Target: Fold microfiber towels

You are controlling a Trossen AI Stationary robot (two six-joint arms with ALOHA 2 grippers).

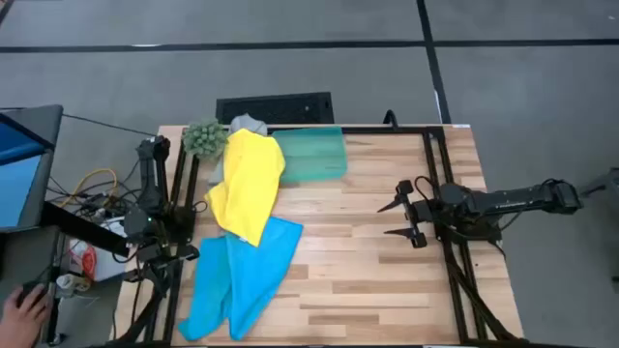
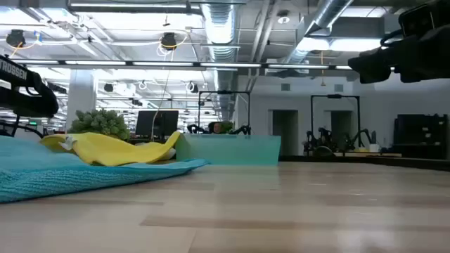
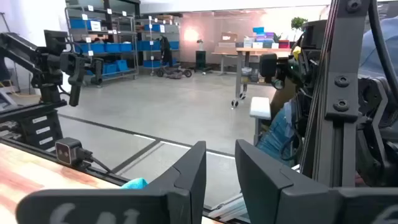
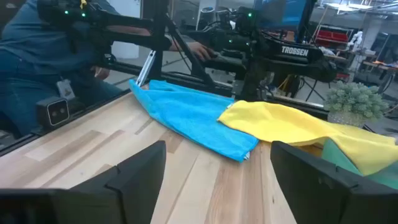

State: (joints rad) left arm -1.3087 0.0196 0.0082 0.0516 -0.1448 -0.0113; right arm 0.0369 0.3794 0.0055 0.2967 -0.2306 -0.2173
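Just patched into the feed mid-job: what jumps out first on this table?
The limp bright yellow microfiber towel draped over the sky-blue microfiber towel at the table's left side, the blue one reaching almost to the near edge. Behind them sit a fuzzy green plant ball and a translucent teal-green shallow tray. The right tool hovers open over bare wood on the right; the left tool is parked over the left side.

arms (image 1: 503, 201): dark, jointed | white TROSSEN lettering | fingers (image 4: 134, 171): black, flat
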